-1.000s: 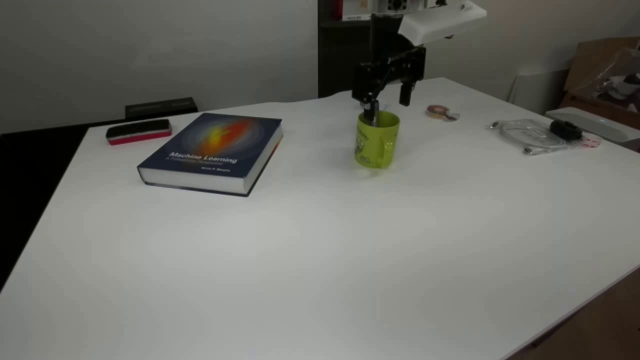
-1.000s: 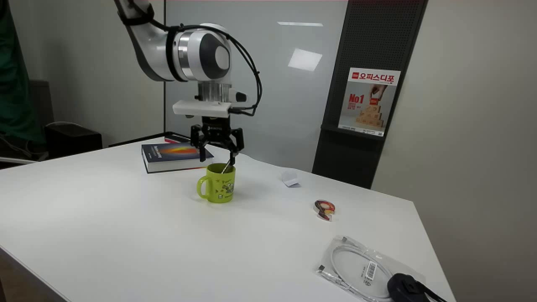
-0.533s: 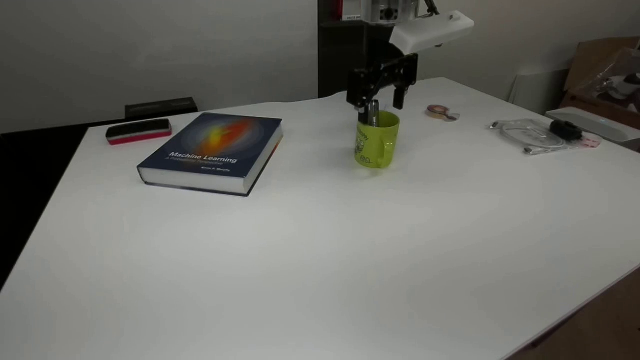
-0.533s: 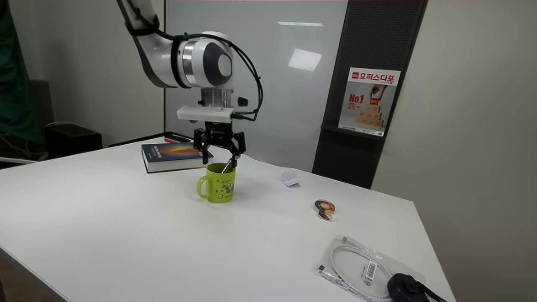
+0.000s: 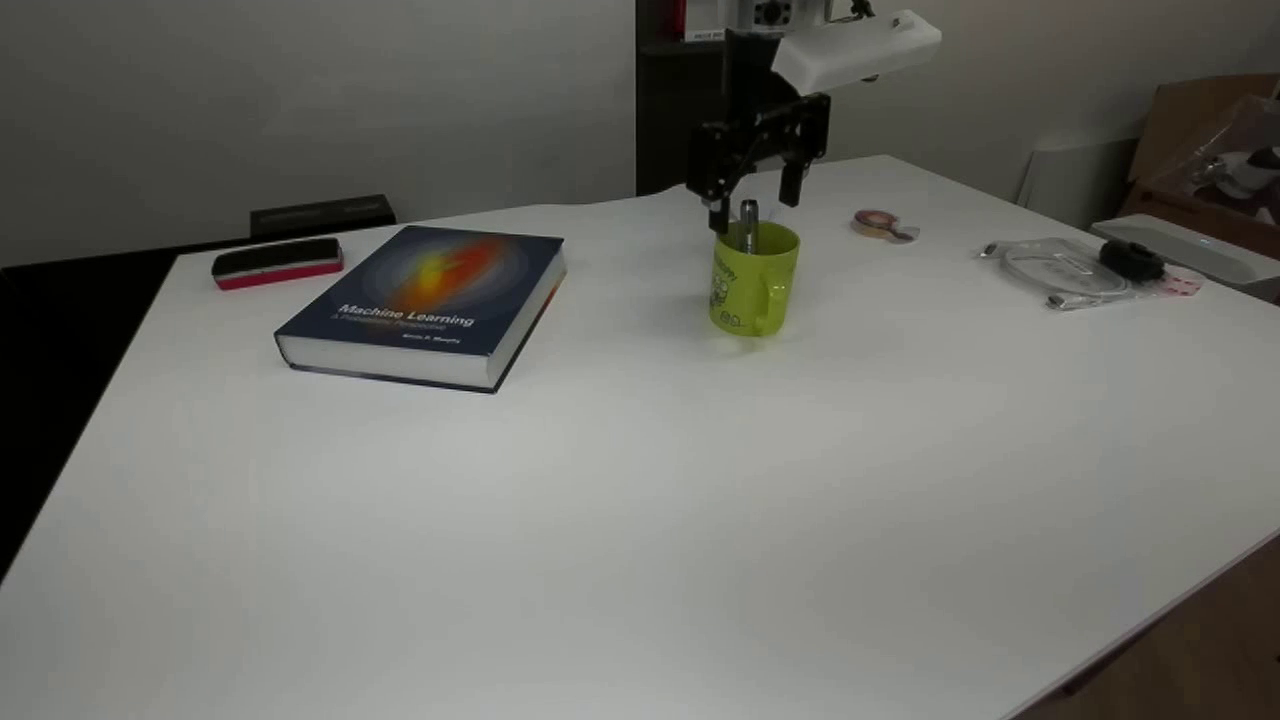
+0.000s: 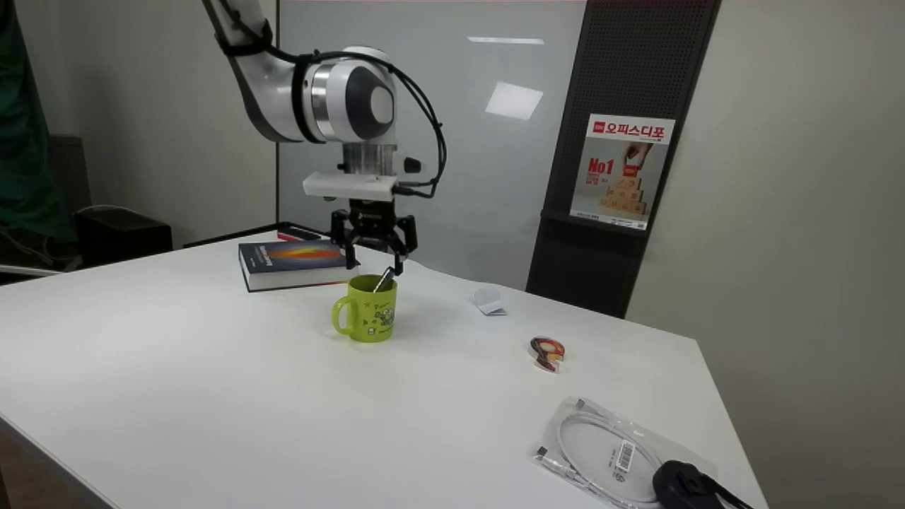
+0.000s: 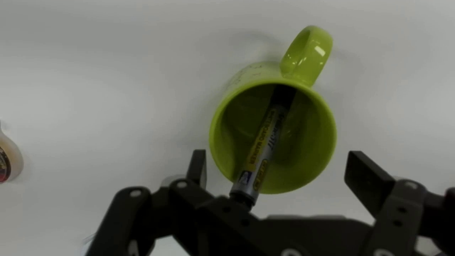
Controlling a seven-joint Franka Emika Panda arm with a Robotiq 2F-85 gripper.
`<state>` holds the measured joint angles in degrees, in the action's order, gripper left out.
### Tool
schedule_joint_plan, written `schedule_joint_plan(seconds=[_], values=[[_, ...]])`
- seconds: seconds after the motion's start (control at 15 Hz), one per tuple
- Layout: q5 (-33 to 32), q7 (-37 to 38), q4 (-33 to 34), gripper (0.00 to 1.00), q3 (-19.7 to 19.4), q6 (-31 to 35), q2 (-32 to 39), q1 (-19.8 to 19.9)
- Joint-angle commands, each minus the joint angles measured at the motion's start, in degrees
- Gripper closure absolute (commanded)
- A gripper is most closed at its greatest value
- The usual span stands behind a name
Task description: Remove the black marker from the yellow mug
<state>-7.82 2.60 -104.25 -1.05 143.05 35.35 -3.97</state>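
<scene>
Left to right, on and above a white tabletop (image 5: 600,540): blue book (image 5: 430,285); upright yellow mug (image 5: 748,295), with black marker (image 7: 262,147) leaning inside and sticking out at the top; just over the mug, end effector (image 5: 755,209) spread wide; farther right, roll of tape (image 5: 876,224); bagged cable (image 5: 1062,270).

The robot's glossy white, dark-edged arm (image 6: 263,95) wears black straps (image 6: 247,49) and a silver ring (image 6: 319,102), and its bulbous white joint (image 6: 338,99) bears a charcoal cap (image 6: 359,102) with a pale oval (image 6: 382,106). Slim black cables (image 6: 443,145) loop round that joint from eleven o'clock to five. At six o'clock come a silvery cylinder (image 6: 370,158), a long white slab (image 6: 350,186) and an angular black two-fingered gripper (image 6: 375,267) dotted with round silvery screw heads (image 7: 135,193).
</scene>
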Motion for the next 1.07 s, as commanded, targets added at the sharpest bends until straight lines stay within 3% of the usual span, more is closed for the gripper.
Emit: schedule_joint_plan(seconds=[0.0,0.33,0.4,0.53,1.0], values=[[1.0,0.2,3.7,0.0,-0.1,-1.4,1.9,0.2],[1.1,0.9,7.5,0.0,-0.7,-0.9,5.2,0.3],[1.3,0.7,8.1,0.25,-0.6,-0.9,5.6,0.4],[1.7,0.6,8.7,0.32,-0.5,-1.1,6.1,0.6],[3.0,1.1,8.1,0.81,-0.8,-1.7,4.2,0.6]])
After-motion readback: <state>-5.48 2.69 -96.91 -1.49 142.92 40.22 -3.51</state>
